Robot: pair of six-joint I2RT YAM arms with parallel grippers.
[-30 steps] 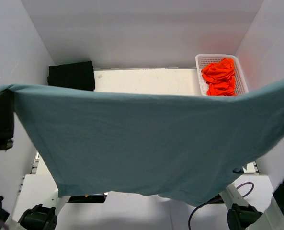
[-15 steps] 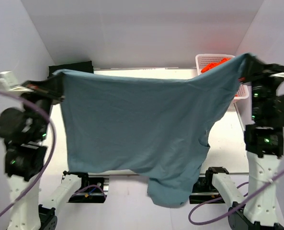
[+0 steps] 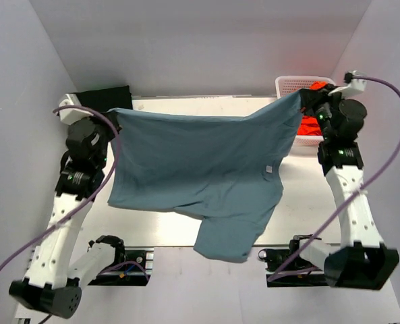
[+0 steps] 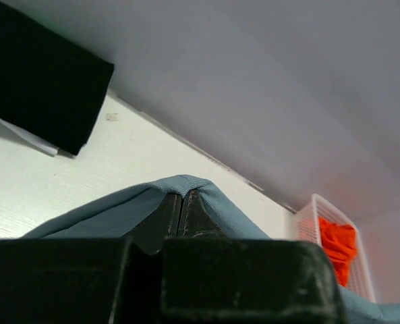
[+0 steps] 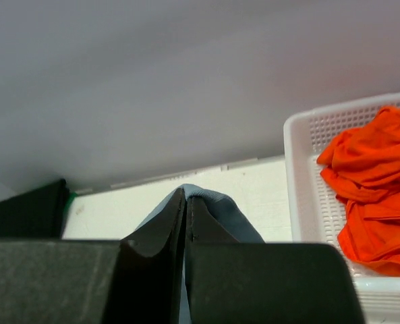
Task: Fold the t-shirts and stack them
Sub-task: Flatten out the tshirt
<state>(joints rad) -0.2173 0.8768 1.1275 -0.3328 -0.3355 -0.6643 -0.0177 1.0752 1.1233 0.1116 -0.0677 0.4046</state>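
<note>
The slate-blue t-shirt (image 3: 200, 162) hangs spread between my two grippers above the table, its small white tag (image 3: 269, 169) showing and its lower part drooping toward the near edge. My left gripper (image 3: 113, 113) is shut on its left top corner, seen in the left wrist view (image 4: 182, 194) with blue cloth (image 4: 105, 212) draped over the tips. My right gripper (image 3: 302, 96) is shut on the right top corner, seen in the right wrist view (image 5: 186, 192). A folded black t-shirt (image 3: 102, 104) lies at the back left. Orange-red t-shirts (image 5: 372, 192) fill the basket.
The white lattice basket (image 3: 285, 84) stands at the back right corner, partly behind the right gripper. White walls close in the table (image 3: 206, 108) on three sides. Cables loop from both arms.
Both arms have moved away from the camera and inward, carrying the blue shirt lower. The shirt now hangs narrower with its bottom sagging more.
</note>
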